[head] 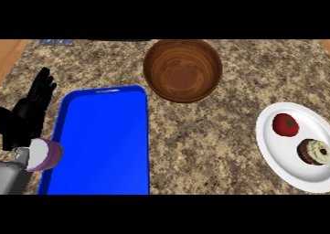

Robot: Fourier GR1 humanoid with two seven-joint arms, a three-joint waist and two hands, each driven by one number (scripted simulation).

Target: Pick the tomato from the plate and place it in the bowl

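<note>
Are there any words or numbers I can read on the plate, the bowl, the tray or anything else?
None can be read.
Plate, bowl, blue tray: no writing shows.
Small blue thing at the counter's far edge: any marks on it are too small to read.

The red tomato (286, 124) with its small green stem sits on the white plate (275, 151) at the right. The brown wooden bowl (183, 69) stands upright on the worktop, up and left, well apart.
</note>
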